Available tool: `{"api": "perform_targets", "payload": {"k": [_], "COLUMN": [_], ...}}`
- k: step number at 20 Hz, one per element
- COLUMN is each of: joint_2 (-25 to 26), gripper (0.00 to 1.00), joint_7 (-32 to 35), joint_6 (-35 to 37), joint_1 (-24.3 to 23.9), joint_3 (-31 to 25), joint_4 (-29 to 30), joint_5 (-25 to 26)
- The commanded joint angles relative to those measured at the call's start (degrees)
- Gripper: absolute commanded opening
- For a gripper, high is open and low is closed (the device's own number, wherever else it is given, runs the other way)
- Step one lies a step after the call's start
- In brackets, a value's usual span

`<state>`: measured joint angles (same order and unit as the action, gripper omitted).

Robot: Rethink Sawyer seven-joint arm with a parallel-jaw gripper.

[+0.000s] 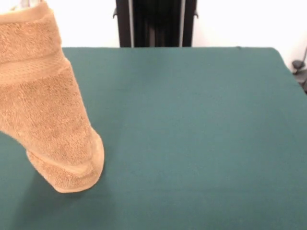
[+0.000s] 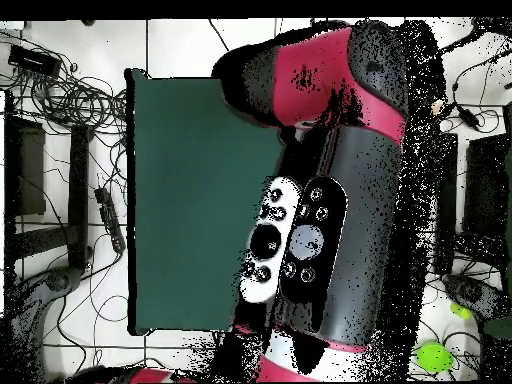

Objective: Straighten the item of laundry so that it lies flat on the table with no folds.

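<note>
Gripper: I can't make it out in either feed. On my front view only a pale sliver shows at the top left edge above the towel, and I can't say what it is, so I cannot tell whether the gripper is open or closed on anything.
Arm: on my overhead view the arm [image 2: 330,190] fills the middle and right of the picture, red and black with a grey link and a white and black button panel, and it hides whatever hangs beneath it.
Towel position: the towel [image 1: 45,100] hangs at the left side of my front view, lifted at its top, which runs off the top left corner; its lower end reaches down to the table or just above it, I can't tell which.
Towel look: golden-orange terry, draped in a loose tube, not flat. One flat woven band crosses it near the top, and a hemmed edge curls round the rounded bottom end.
Table: the table [image 1: 201,134], dark green, stretches wide to the right of the towel; on the overhead view I see only its left strip beside the arm.
Pedestal: the pedestal [image 1: 156,23], black, stands behind the table's far edge.
</note>
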<state>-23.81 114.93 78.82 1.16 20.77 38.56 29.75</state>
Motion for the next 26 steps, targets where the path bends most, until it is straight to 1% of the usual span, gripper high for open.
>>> {"api": "perform_targets", "payload": {"k": [1,5,6,11,12,21,26], "joint_2": [8.8,12.34,13.1,16.81,17.26,22.74,25.12], "gripper": [0.0,0.0,0.0,0.0,0.0,0.0,0.0], "joint_7": [-4.69,-3.21,-1.92,8.65,9.83,14.31,18.74], "joint_6": [5.34,7.18,7.28,8.87,9.62,14.92,18.73], "joint_1": [5.1,6.73,7.12,8.27,8.44,8.94,8.9], "joint_3": [-3.9,-3.14,-2.95,-2.94,-2.94,-2.29,-3.12], "joint_4": [0.09,-3.03,-3.56,-6.74,-7.44,-16.07,-21.41], "joint_5": [2.33,2.0,1.75,-1.39,-1.99,-3.93,-6.27]}}
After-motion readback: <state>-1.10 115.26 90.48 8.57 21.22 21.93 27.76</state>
